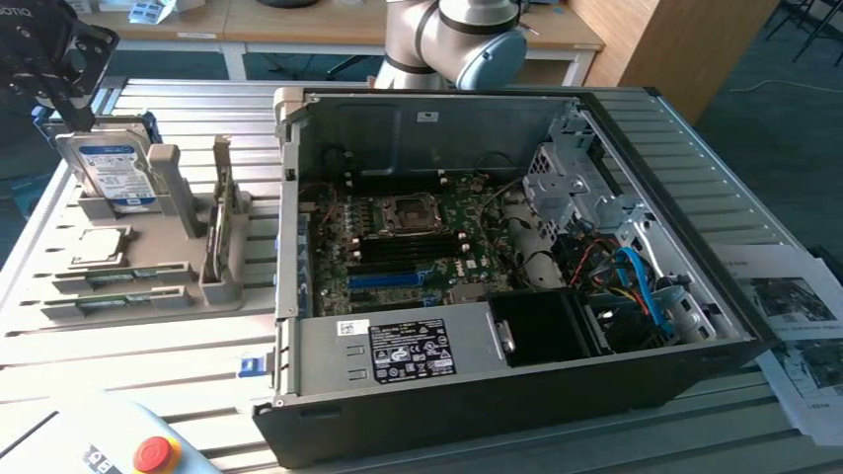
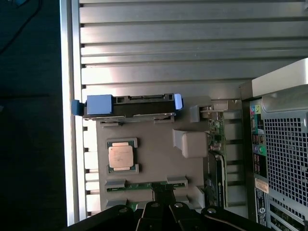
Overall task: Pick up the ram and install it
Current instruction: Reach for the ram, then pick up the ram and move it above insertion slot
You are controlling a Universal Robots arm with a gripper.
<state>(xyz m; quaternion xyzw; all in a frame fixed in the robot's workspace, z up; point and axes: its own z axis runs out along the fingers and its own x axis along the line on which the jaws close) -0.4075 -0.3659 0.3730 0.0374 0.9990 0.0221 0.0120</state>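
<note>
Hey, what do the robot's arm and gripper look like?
The arm is built of round silver-grey tubes, with a pale blue cap on its joint. The gripper is black and blocky, with white lettering on its body. In the wrist view, its black link bars carry small silver bolts.

The ram [image 1: 116,276] [image 2: 144,185] is a long, thin green board. It stands on its long edge in a slot of the grey holder [image 1: 165,237], held by end clips, just beside the square processor chip [image 1: 99,245], not yet installed.
</note>
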